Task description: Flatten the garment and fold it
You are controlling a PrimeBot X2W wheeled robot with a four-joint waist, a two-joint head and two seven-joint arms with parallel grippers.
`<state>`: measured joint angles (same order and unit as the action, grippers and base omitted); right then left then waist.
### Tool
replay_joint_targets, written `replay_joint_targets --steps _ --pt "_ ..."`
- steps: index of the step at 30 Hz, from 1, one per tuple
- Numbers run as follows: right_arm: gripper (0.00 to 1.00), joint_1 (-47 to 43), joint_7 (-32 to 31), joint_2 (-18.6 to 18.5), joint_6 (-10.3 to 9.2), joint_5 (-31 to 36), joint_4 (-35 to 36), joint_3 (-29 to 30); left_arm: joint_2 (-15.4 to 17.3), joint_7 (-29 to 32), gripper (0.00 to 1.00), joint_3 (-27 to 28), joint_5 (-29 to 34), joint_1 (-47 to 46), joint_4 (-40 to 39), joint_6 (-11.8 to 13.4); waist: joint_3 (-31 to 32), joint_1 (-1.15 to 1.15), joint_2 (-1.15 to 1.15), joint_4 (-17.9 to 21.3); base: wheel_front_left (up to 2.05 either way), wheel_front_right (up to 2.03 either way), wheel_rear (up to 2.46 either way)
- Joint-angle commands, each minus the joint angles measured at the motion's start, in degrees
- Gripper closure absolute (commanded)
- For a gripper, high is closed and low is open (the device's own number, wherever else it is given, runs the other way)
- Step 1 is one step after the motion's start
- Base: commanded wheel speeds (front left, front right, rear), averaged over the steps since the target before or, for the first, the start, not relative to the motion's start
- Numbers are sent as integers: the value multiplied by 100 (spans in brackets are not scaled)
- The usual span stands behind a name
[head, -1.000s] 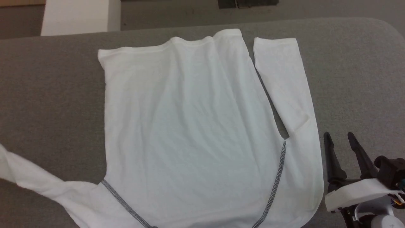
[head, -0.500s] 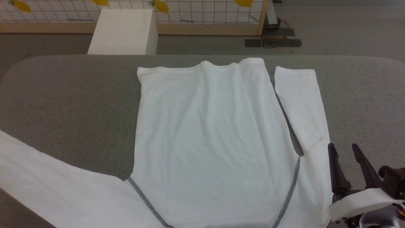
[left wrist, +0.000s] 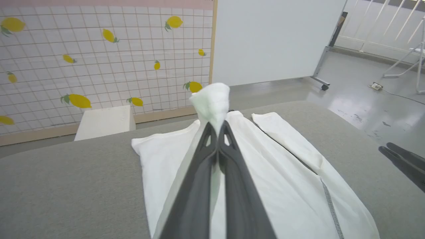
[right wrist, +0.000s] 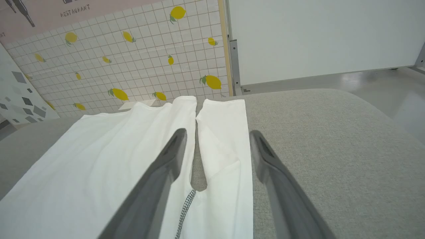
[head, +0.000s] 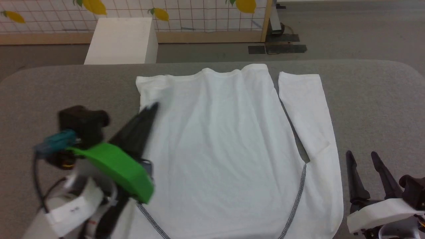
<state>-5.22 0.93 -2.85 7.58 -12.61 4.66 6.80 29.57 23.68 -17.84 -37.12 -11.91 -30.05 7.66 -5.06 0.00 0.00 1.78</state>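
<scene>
The garment (head: 219, 146), a white long-sleeved shirt with grey zigzag seams, lies spread on the grey table (head: 382, 99). Its right sleeve (head: 308, 109) lies alongside the body. My left gripper (head: 154, 107) hangs over the shirt's left edge, reaching up from the lower left. In the left wrist view that gripper (left wrist: 217, 125) is shut on a bunched end of white sleeve fabric (left wrist: 211, 99), lifted off the garment (left wrist: 282, 186). My right gripper (head: 362, 153) stands open just right of the shirt's right shoulder. In the right wrist view its jaws (right wrist: 218, 132) frame the folded sleeve (right wrist: 225, 132) without touching it.
A rigid white box (head: 121, 41) stands on the floor behind the table's far edge, in front of a lemon-patterned grid wall (head: 206, 13). Bare grey table lies left and right of the shirt. The right gripper's dark fingers (left wrist: 401, 162) show at the left wrist view's right edge.
The head camera shifted. My left gripper has come into the head view from the lower left, and the left sleeve no longer lies stretched out on the table there. The right gripper has stayed put.
</scene>
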Motion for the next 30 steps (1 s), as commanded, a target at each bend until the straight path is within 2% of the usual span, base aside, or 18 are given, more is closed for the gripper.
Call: replay_joint_targets --steps 1,6,12,18,25,26,27,30 --pt "0 -77 -20 -3 -9 -47 24 -9 -229 -44 100 -272 120 -214 116 -45 -30 0 0 124 0 0 0" --pt "0 -51 3 -3 -9 -97 -22 -60 -1070 -226 100 -1210 386 -616 866 -170 -114 0 0 411 0 0 0" --pt "0 -20 32 -3 -9 -141 -104 -117 -1834 -396 100 -2103 539 -871 2055 -470 -217 0 0 730 0 0 0" --pt "0 36 49 -3 -9 -167 -181 -193 -2296 -569 100 -2730 655 -1020 3425 -814 -307 0 0 933 0 0 0" --pt "0 81 74 -3 -9 -221 -286 -299 -2529 -605 100 -3322 700 -1099 4826 -1140 -360 0 0 1031 0 0 0" --pt "0 86 74 -3 -9 -233 -311 -322 -2560 -571 30 -3390 640 -1089 4996 -1175 -360 0 0 1029 0 0 0" --pt "0 89 72 -3 -9 -236 -324 -337 -2575 -556 0 -3411 579 -1081 5077 -1197 -358 0 0 1024 0 0 0" --pt "0 81 65 -3 -9 -236 -342 -339 -2610 -783 0 -3223 306 -1067 5096 -1207 -340 0 0 956 0 0 0"
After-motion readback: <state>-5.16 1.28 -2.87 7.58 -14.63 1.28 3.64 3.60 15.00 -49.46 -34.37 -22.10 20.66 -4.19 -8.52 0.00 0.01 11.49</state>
